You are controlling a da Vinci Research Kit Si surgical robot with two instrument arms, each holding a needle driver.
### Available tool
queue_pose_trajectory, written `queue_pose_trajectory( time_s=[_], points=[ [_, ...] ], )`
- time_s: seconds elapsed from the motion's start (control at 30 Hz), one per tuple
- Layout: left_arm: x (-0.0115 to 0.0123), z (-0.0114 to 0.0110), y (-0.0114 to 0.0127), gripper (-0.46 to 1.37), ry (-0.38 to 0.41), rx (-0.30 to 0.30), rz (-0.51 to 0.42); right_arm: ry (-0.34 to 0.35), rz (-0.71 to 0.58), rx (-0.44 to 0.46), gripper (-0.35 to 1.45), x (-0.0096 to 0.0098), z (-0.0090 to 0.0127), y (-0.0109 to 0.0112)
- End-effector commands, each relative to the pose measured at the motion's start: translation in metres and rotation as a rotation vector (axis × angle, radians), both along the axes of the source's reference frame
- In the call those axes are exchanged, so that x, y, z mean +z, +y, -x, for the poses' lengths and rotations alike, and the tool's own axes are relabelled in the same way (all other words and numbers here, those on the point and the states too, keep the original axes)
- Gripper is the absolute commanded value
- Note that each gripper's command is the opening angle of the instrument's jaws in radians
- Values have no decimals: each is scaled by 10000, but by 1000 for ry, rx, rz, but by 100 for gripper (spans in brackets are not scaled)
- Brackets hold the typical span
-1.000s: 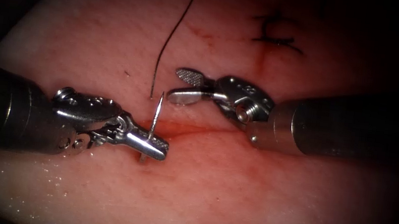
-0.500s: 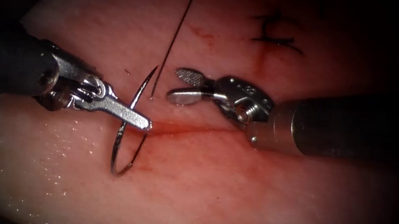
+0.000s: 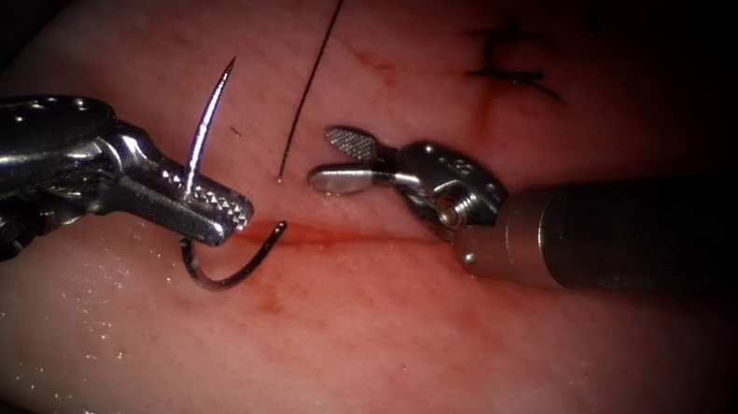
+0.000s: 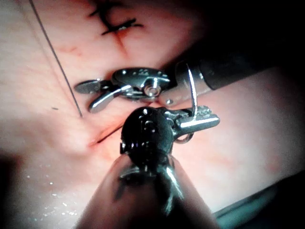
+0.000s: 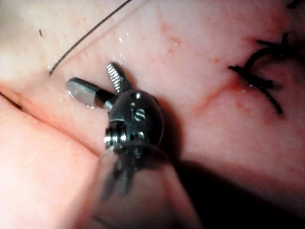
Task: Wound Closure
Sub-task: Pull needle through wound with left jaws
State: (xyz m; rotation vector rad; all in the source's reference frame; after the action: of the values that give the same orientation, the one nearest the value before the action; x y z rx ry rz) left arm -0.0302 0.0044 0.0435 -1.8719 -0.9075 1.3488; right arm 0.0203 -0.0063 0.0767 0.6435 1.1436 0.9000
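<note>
My left tool [image 3: 232, 214] comes in from the left, jaws shut on the curved needle [image 3: 202, 130] near the middle of its curve. The needle's tip points up and away above the jaws. Its rear half loops under them, and the tail end lies at the left end of the cut [image 3: 355, 241]; I cannot tell whether it still sits in the tissue [image 3: 463, 359]. Dark thread [image 3: 315, 69] runs down from the far edge and enters the tissue just above the cut. My right tool [image 3: 330, 155] rests open and holds nothing, beside that entry point. The left wrist view shows the needle [image 4: 192, 90] crossing the shut jaws [image 4: 209, 121].
A finished stitch with dark knotted thread [image 3: 509, 64] sits well off the cut, toward the far edge, beyond the right tool's wrist, and appears in the right wrist view [image 5: 259, 76]. Red fluid tints the tissue around the cut. Wet glints mark the near left tissue.
The left tool has rolled and drawn the needle out of the tissue: first only the tip stood up, now most of the curve is free and raised. The right tool has not moved.
</note>
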Motion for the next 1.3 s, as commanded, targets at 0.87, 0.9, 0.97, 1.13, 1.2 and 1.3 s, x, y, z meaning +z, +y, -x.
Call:
queue_pose_trajectory(
  time_s=[0.87, 0.9, 0.97, 1.13, 1.2, 1.3],
  points=[
    [45, -15, 70, -35, 454, -486, 937, 1, -1, -2, 67, -4, 4, -3],
    [46, -15, 74, -35, 459, -488, 946, 1, -1, -2, 67, -4, 4, -3],
    [45, -16, 81, -35, 467, -494, 968, 1, 0, -2, 67, -4, 4, -3],
    [37, -19, 94, -35, 477, -501, 994, 1, 0, -2, 67, -4, 4, -4],
    [35, -19, 96, -35, 482, -502, 996, 1, 0, -2, 67, -4, 4, -4],
    [37, -19, 94, -35, 482, -502, 999, 1, -1, -2, 67, -4, 4, -3]
  ],
)
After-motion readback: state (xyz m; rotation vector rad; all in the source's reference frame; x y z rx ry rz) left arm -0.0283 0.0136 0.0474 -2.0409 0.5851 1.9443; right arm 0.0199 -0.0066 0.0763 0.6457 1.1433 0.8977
